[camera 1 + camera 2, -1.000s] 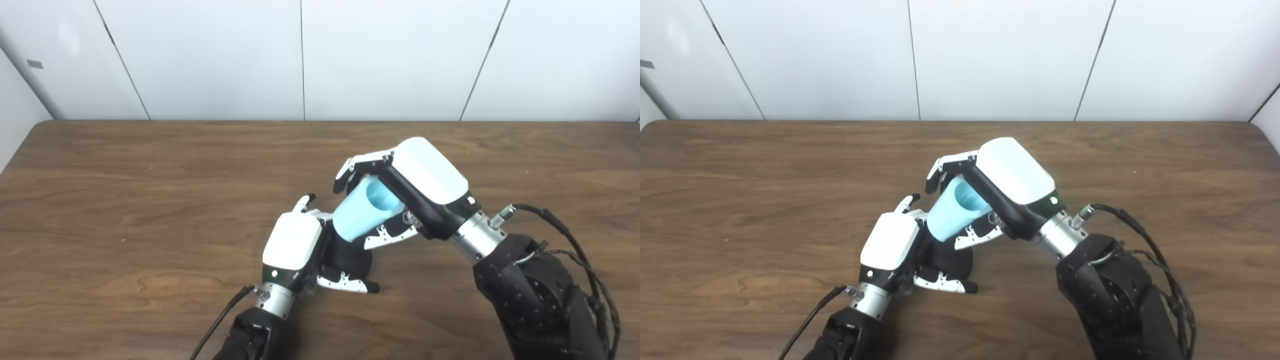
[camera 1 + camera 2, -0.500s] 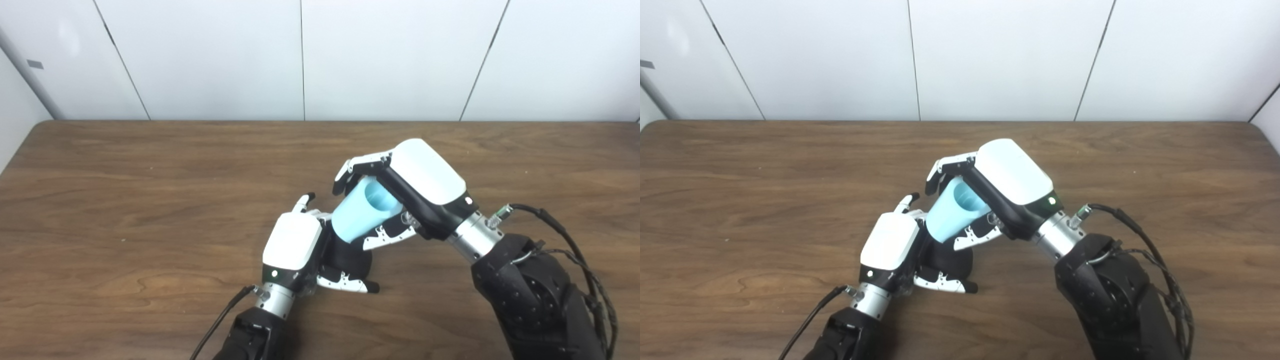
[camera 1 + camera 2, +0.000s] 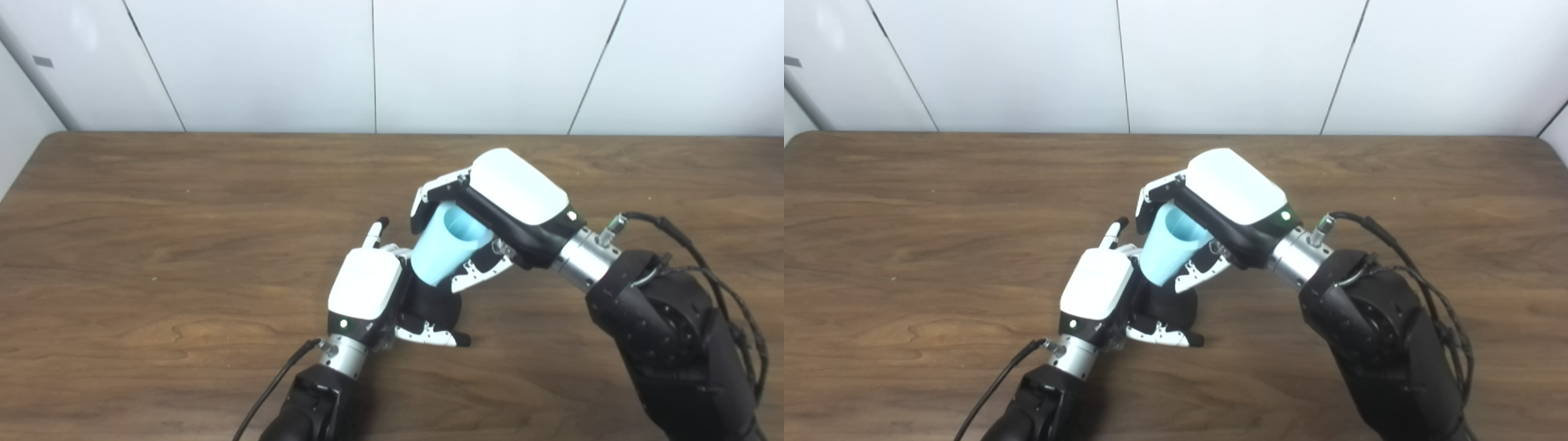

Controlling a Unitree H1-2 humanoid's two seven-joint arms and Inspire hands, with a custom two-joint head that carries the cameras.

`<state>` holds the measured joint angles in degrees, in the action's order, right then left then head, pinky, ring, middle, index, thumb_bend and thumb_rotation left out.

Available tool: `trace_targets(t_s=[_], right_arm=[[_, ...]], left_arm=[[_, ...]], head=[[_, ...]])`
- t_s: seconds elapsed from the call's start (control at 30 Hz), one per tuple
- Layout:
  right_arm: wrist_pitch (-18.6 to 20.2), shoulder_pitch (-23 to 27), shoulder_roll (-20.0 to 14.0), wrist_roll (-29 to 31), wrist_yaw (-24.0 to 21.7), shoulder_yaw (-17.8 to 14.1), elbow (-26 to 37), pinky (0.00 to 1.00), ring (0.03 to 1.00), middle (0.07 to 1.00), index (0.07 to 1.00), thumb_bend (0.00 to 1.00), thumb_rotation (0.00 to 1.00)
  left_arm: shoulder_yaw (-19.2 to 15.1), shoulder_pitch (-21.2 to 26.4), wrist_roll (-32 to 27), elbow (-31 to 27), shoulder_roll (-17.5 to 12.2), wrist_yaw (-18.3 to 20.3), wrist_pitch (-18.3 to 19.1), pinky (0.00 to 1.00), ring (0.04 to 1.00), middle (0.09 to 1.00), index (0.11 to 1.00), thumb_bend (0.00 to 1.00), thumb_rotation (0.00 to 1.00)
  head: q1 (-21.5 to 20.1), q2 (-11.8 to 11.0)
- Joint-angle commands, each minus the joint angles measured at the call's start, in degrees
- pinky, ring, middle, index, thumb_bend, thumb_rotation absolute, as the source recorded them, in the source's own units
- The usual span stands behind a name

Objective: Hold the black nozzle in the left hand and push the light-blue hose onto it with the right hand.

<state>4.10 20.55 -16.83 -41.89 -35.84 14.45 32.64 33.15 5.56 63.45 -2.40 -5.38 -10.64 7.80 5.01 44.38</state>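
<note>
My left hand [image 3: 366,291] rests low on the wooden table [image 3: 153,245], shut around the black nozzle [image 3: 436,304], whose rounded body shows between its fingers and thumb. One finger of that hand sticks up straight. My right hand [image 3: 511,202] is shut on the light-blue hose [image 3: 442,248], a short tapered tube held tilted, its open end facing up toward me. The hose's lower end sits down on the top of the nozzle; the joint itself is hidden behind my fingers.
The brown table stretches wide to the left and behind both hands, with white wall panels [image 3: 367,61] past its far edge. Black cables run off my right forearm [image 3: 692,245] and left wrist [image 3: 275,386].
The whole picture has shifted up a little, so the camera moved. My right hand has tipped the hose more upright over the nozzle. The left hand keeps its hold.
</note>
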Motion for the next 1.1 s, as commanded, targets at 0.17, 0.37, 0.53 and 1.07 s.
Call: trace_targets(t_s=[0.17, 0.37, 0.53, 1.07], right_arm=[[0.0, 2.6, -0.2, 0.6, 0.9, -0.7, 0.2, 0.22, 0.352, 0.487, 0.519, 0.51, 0.0], [0.4, 3.1, -0.7, 0.5, -0.3, -0.5, 0.4, 0.25, 0.336, 0.471, 0.55, 0.5, 0.0], [1.0, 3.6, -1.2, 0.4, -2.2, -0.2, 0.5, 0.26, 0.338, 0.474, 0.554, 0.5, 0.0], [4.6, 9.2, -2.6, -1.7, -11.1, 2.4, 1.5, 0.31, 0.373, 0.521, 0.517, 0.51, 0.0]], left_arm=[[2.4, -1.8, 0.8, 3.4, 0.6, 1.6, 0.0, 0.99, 0.619, 0.46, 0.507, 0.52, 0.0], [2.5, -1.9, 0.8, 3.8, 0.7, 1.3, 0.2, 0.98, 0.619, 0.467, 0.504, 0.52, 0.0], [2.7, -1.9, 0.9, 3.7, 0.9, 1.3, 0.3, 0.98, 0.619, 0.471, 0.501, 0.52, 0.0], [3.3, -2.1, 1.3, 3.4, 1.4, 2.0, 1.8, 0.99, 0.622, 0.459, 0.51, 0.52, 0.0]], head=[[0.0, 0.1], [-0.1, 0.1], [-0.1, 0.3], [0.4, 0.9]])
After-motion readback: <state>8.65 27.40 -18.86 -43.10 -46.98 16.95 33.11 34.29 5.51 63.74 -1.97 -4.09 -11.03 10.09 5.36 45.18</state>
